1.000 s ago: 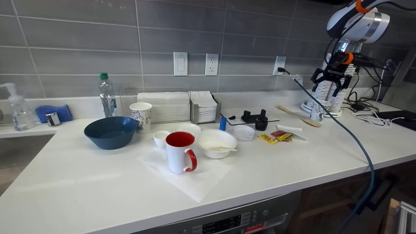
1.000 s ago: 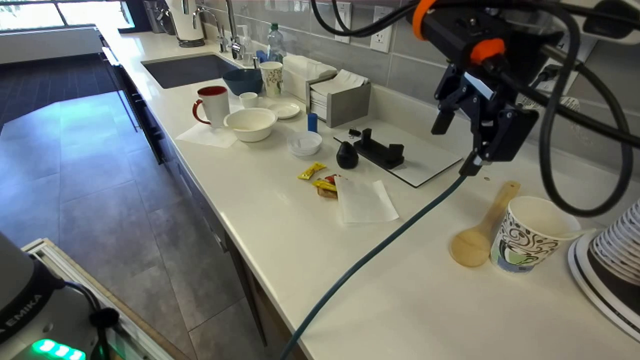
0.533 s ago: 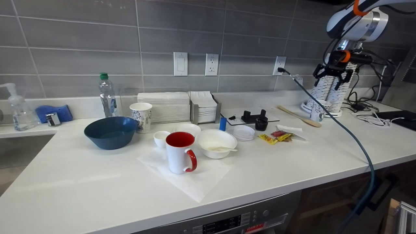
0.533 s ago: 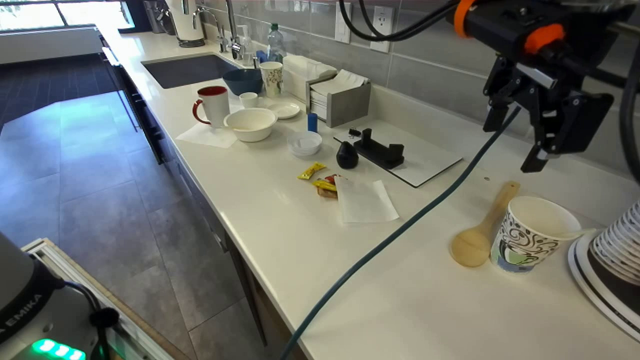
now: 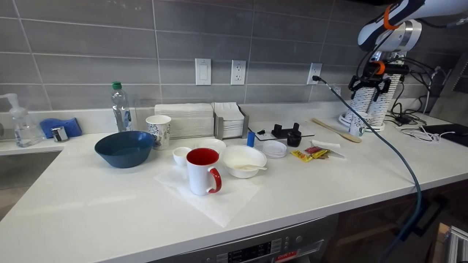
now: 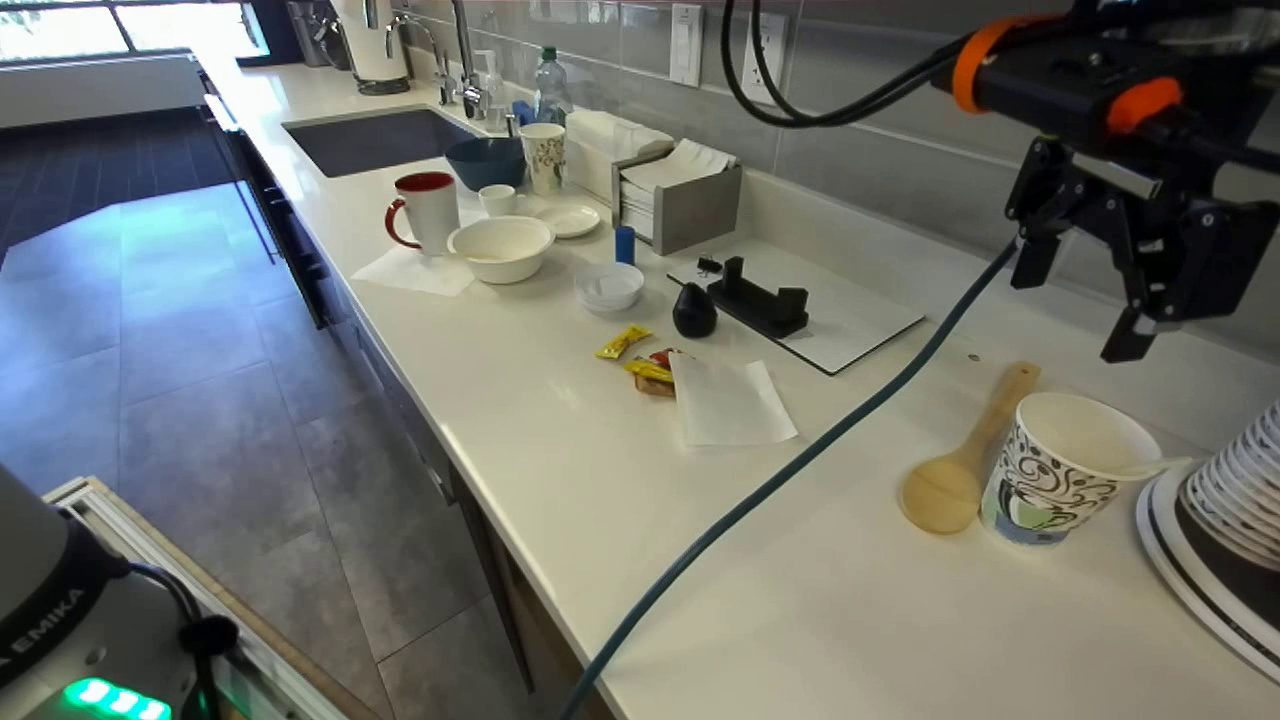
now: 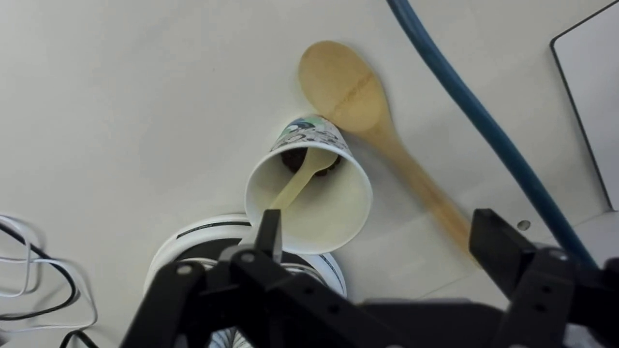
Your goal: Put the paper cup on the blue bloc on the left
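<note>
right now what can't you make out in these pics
Small white cup: part of its side, behind the red mug in an exterior view.
Wooden spoon: handle end, behind the fingers in the wrist view.
Patterned cup: dark contents, partly behind the pale spoon in the wrist view; kind unclear.
Stacked cups: cut off by the right edge in an exterior view.

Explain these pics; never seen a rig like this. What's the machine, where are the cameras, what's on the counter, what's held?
It's one robot arm ending in a two-fingered pincer. Two cameras stand off from it, viewing the counter from different places; the third rides on the arm, looking down past the pincer. On the counter: a mug, a blue bowl, a white cup, a blue block, packets and more. The wrist view shows a patterned cup with a pale spoon in it and a wooden spoon beside it. Nothing is held: the pincer is open.
</note>
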`<state>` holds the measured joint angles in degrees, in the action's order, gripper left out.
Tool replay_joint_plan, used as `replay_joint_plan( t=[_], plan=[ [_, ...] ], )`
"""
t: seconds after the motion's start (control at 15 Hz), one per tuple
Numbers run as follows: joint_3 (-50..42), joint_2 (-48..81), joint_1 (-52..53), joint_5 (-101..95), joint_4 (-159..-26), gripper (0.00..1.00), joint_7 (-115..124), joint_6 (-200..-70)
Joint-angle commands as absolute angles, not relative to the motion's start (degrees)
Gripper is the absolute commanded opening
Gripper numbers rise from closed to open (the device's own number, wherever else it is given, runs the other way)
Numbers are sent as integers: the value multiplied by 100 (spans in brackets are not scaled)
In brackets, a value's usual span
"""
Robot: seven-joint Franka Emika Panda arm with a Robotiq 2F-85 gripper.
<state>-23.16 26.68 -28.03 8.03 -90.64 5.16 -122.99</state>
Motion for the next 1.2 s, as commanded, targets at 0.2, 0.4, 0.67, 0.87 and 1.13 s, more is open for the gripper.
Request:
replay_joint_plan(
  t=[0.2, 0.4, 0.67, 0.87, 1.13],
  plan=[
    [-1949, 3510, -3063, 927, -8195, 100, 560, -11858],
    [-1896, 3782, -3121, 928, -7919, 100, 616, -11717],
    [-1890, 4059, -3178, 895, -7572, 100, 736, -11586],
    [-1861, 4151, -3260, 891, -7438, 100, 701, -11476],
    [-1824, 4298, -3330, 890, -7250, 94, 739, -11369]
  ],
)
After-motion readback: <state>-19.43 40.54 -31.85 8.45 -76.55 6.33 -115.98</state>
